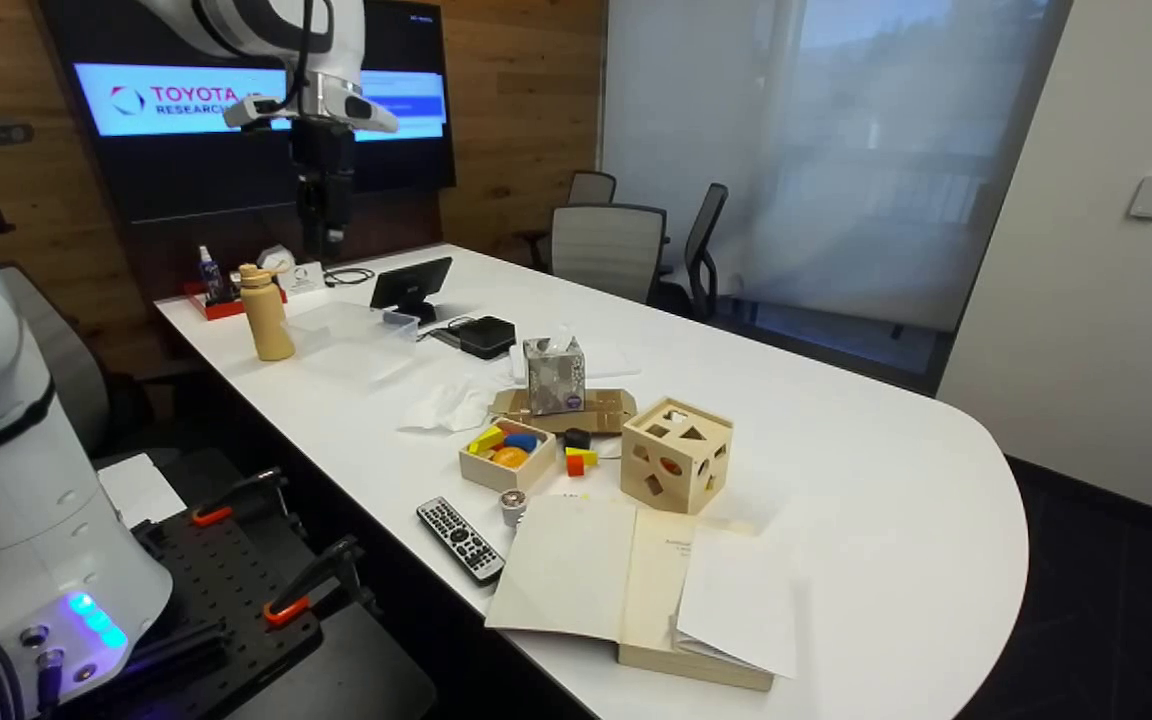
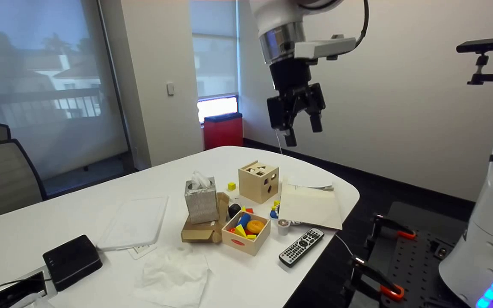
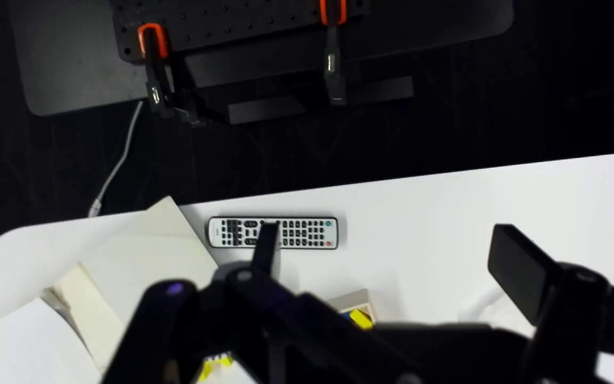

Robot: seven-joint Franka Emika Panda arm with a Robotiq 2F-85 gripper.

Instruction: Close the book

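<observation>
currently i've got the gripper [image 2: 303, 130] spread wide with nothing in it, well above the table [image 1: 896, 500], while the book [image 1: 641, 590] lies open beside the remote [image 1: 460, 540] and wooden cube [image 1: 678, 478].

I log in exterior view: bottle [image 1: 268, 318], left; tissue box [image 1: 553, 380], center; wooden cube [image 1: 684, 482], right of center; remote [image 1: 461, 541], lower center.

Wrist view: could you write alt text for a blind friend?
An open book lies on a white table beside a remote control, seen from above past the robot's open, empty hand, which hides part of a wooden box.
</observation>
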